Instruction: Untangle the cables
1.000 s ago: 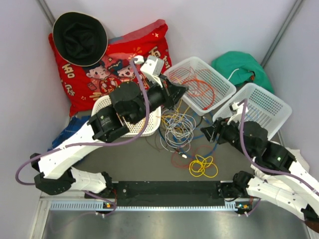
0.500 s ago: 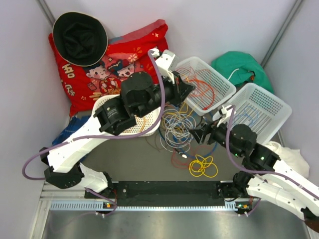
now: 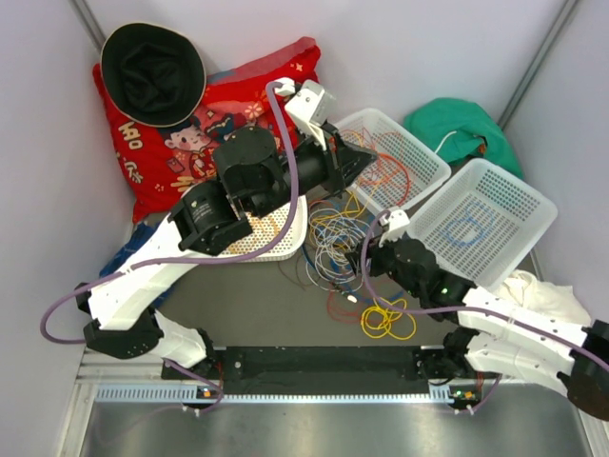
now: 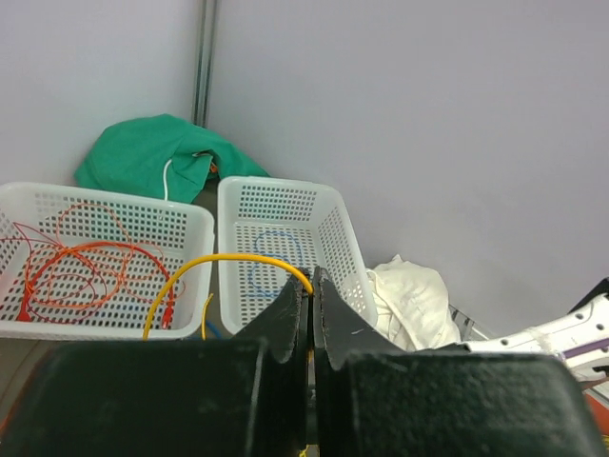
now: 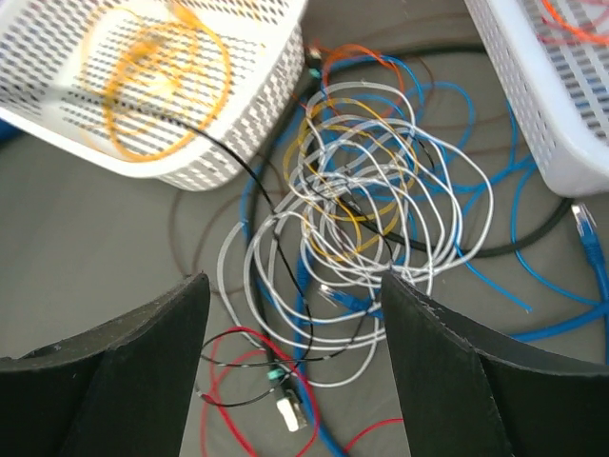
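Note:
The tangle of cables (image 3: 339, 244) lies between the baskets: grey-white loops (image 5: 366, 205) with blue (image 5: 328, 286), red (image 5: 233, 400), yellow and black strands mixed in. A separate yellow coil (image 3: 388, 319) lies nearer. My left gripper (image 3: 366, 160) is raised beside the middle basket and shut on a yellow cable (image 4: 228, 259), pinched at the fingertips (image 4: 309, 281). My right gripper (image 3: 369, 262) is open and empty, just above the tangle's near right side, with its fingers (image 5: 143, 352) either side of the grey-white loops in the right wrist view (image 5: 293, 286).
The middle basket (image 3: 419, 143) holds orange-red cables (image 4: 81, 267). The right basket (image 3: 523, 205) holds a blue coil (image 3: 471, 228). A white basket (image 3: 285, 243) at left holds an orange coil (image 5: 162, 86). A red cushion (image 3: 190, 133), black hat, green cloth (image 3: 457, 129) and white cloth (image 4: 409, 300) lie around.
My left gripper has moved up slightly beside the middle basket with the yellow cable. My right gripper has swung left from the right basket to over the tangle.

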Controlling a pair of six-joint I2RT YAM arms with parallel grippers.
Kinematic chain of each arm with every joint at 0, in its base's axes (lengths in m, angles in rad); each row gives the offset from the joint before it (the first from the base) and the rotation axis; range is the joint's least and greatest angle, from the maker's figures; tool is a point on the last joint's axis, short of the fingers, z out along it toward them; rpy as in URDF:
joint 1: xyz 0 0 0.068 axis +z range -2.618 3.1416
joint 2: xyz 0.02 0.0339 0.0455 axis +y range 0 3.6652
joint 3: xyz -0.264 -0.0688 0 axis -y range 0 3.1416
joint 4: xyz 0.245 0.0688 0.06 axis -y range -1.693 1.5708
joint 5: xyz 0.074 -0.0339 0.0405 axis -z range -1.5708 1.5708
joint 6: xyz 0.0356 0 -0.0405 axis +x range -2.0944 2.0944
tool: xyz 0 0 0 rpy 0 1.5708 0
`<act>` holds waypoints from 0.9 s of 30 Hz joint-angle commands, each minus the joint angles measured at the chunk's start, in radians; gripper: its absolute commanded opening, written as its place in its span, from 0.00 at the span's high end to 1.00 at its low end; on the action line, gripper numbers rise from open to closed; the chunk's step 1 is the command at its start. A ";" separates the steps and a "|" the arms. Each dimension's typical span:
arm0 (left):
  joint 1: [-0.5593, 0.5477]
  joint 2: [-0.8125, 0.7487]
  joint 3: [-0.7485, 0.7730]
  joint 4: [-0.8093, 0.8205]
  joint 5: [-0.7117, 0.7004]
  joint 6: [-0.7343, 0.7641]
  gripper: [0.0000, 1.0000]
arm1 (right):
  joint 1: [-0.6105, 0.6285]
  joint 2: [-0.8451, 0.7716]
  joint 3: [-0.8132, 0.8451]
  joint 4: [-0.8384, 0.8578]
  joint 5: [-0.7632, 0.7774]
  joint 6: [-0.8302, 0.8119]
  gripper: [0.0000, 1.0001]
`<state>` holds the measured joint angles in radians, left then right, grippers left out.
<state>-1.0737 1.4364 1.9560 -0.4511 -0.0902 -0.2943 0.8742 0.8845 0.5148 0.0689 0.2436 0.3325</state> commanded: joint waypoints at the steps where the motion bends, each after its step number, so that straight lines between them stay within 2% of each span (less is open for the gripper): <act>1: 0.003 -0.002 0.035 0.012 0.018 -0.014 1.00 | -0.010 0.076 -0.036 0.156 0.077 0.000 0.28; 6: 0.003 -0.004 0.035 0.014 0.026 -0.017 1.00 | -0.029 0.185 -0.010 0.247 0.066 0.011 0.30; 8: 0.003 -0.007 0.035 0.009 0.023 -0.016 1.00 | -0.049 0.238 0.004 0.261 0.059 0.022 0.40; 9: 0.001 -0.008 0.035 0.006 0.021 -0.016 1.00 | -0.056 0.254 0.005 0.273 0.042 0.042 0.46; 10: 0.003 -0.008 0.035 0.003 0.017 -0.013 1.00 | -0.064 0.261 0.002 0.278 0.037 0.051 0.62; 11: 0.003 -0.011 0.035 0.002 0.012 -0.009 1.00 | -0.072 0.266 -0.001 0.276 0.039 0.057 0.71; 12: 0.003 -0.014 0.035 -0.009 0.007 -0.006 1.00 | -0.072 0.258 -0.004 0.260 0.040 0.072 0.87; 14: 0.003 -0.024 0.032 -0.015 -0.023 0.012 1.00 | -0.073 0.226 -0.022 0.238 0.043 0.089 1.00; 22: 0.003 -0.024 0.086 0.032 -0.175 0.142 1.00 | -0.073 0.088 -0.172 0.079 0.049 0.263 1.00; 27: 0.004 -0.022 0.118 0.083 -0.238 0.210 1.00 | -0.072 0.033 -0.254 0.045 0.054 0.335 1.00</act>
<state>-1.0737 1.4357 2.0151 -0.4618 -0.2470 -0.1722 0.8082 0.9611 0.3058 0.1638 0.2844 0.5751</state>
